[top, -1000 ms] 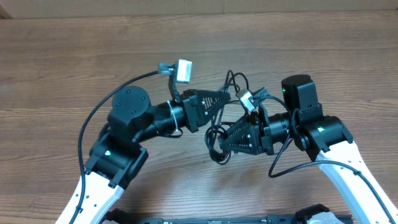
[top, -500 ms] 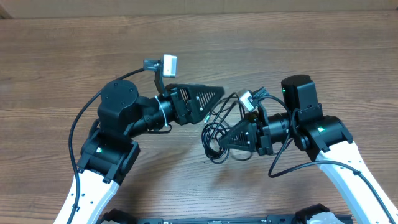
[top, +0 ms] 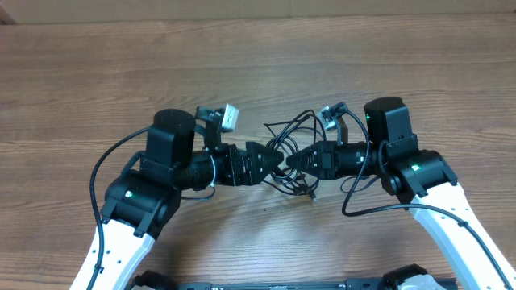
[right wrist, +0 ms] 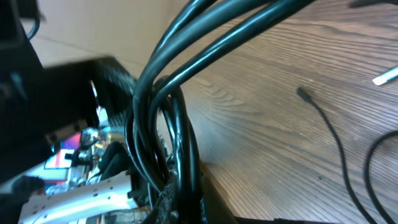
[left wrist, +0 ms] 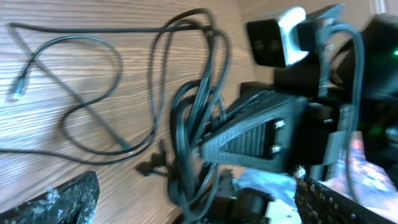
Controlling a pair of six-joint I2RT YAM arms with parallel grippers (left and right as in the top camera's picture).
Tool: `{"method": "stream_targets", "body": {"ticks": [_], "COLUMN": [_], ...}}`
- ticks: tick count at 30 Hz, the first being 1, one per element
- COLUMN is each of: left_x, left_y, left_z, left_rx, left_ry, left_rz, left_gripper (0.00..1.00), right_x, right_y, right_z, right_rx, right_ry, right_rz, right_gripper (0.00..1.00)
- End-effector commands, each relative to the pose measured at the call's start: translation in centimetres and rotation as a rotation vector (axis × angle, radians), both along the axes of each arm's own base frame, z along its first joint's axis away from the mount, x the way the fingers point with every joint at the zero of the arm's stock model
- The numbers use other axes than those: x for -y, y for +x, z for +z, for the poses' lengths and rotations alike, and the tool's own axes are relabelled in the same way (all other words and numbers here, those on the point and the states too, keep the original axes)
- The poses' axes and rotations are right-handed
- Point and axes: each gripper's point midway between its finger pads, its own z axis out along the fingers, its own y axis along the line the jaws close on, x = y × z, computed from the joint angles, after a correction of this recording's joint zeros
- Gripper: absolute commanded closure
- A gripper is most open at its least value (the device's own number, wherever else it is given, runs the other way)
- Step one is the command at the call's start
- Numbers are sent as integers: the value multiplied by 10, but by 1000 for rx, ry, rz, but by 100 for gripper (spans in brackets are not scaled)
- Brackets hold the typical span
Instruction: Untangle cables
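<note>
A brown wood-grain table [top: 89,64] filled the overhead frame, with a pale strip of background along its top edge.

The cables [top: 289,147] sat at the centre of the frame as one thin black tangle. Loose loops spread toward the upper middle and a short strand trailed toward the lower middle. In the left wrist view the cables [left wrist: 186,124] ran as a tight bundle down the middle of the frame. One long strand swung out across the upper left and ended in a small silvery plug [left wrist: 15,90] lying on the wood. In the right wrist view the cables [right wrist: 155,99] rose from the bottom centre and arched to the upper right. Another pale plug end [right wrist: 385,78] lay at the right edge.

The right gripper [top: 293,161] came in from the right of centre. Its jaws were closed tight on the bundle, which passed between its fingertips [right wrist: 177,199].

The left gripper [top: 278,159] faced it from the left, tip almost meeting tip. Its fingers [left wrist: 65,199] stood spread wide at the bottom corners of its own view, gripping nothing, with the bundle between them. Whether they touched the cords could not be told.

Thicker black arm wires [top: 105,173] looped outward beside each arm.
</note>
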Motion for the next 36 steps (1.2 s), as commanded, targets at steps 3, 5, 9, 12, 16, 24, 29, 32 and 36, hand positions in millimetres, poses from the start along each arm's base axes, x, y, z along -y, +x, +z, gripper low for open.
{"method": "stream_targets", "body": {"ticks": [3,5,9,12,16,24,29,32,36], "left_x": [-11,-11,-10,-7,-2,4,7,6,6], "left_y": [7,9,17,20,22,22,18,16,16], "left_z": [-13,-15,-21,-27,-31,-28,-26,-28,-28], "left_rx": [37,32,25,6,-8,-6,-6,-8,-9], "left_ry": [92,100,112,112,98,68,54,60,61], "left_rz": [31,39,49,43,20,-11,-42,-47,-46], "left_gripper": [9,20,25,31,44,60,37,44,69], "right_x": [1,0,-4,-11,-20,-19,-16,-15,-14], "right_y": [4,4,-2,-8,-14,-9,-5,-3,-2], "right_z": [-2,-1,0,2,3,-2,-5,-6,-7], "right_rx": [-9,-10,-10,22,53,64,73,75,78], "right_ry": [-15,-13,-2,-1,1,-34,-58,-65,-73], "right_rz": [-30,-27,4,46,87,58,35,27,18], "right_gripper": [96,96,96,96,96,96,96,96,96]}}
